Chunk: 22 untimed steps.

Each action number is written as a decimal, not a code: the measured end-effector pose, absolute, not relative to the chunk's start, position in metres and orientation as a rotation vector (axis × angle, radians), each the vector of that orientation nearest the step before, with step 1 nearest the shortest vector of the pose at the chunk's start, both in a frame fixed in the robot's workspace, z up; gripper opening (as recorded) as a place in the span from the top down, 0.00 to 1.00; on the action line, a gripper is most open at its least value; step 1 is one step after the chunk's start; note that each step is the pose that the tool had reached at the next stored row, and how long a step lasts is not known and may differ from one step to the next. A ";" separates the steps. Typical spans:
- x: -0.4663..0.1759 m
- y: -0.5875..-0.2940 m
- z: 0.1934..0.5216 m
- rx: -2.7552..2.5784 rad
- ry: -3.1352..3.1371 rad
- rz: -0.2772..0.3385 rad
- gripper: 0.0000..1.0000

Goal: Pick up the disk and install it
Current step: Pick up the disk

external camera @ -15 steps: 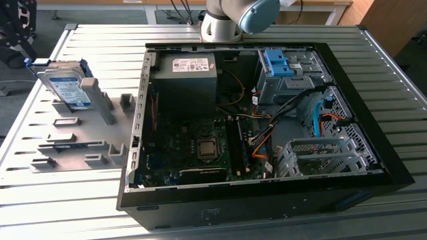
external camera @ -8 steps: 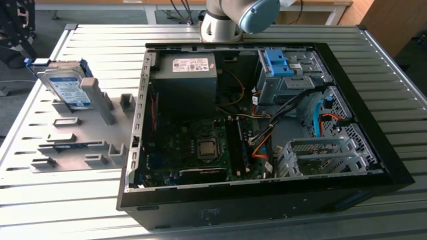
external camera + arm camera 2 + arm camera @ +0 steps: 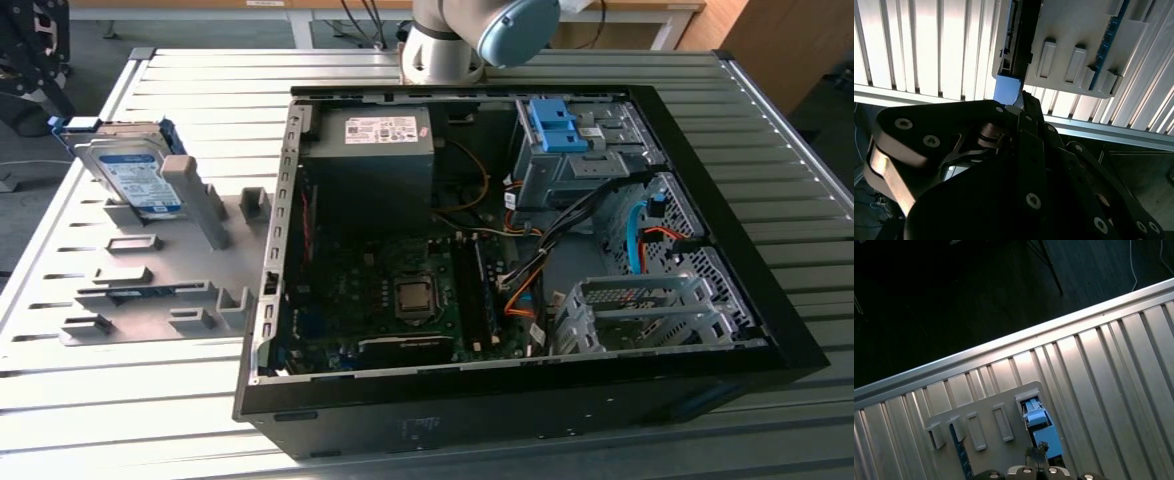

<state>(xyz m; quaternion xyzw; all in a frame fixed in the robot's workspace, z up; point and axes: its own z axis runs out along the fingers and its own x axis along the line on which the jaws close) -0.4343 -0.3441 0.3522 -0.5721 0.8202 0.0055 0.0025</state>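
The disk stands on edge in a slot of the grey holder plate at the exterior view's left; its white-and-blue label shows and blue rails run along its edges. In both wrist views I look along my dark gripper toward that holder. The gripper's tips meet right at the disk's blue rail end. In the first wrist view the gripper sits just over the disk's blue edge in the holder. The jaws look shut together; they do not pinch the rail.
An open black computer case lies on the slatted metal table. Inside it are a grey power supply, a bright blue bracket, cables and a silver drive cage. The table edge runs close beside the holder.
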 end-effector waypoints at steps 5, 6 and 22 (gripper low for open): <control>-0.434 -0.344 0.352 -1.803 2.567 0.017 0.89; -0.434 -0.344 0.352 -1.813 2.559 0.017 0.89; -0.437 -0.338 0.347 -1.985 2.404 -0.007 0.89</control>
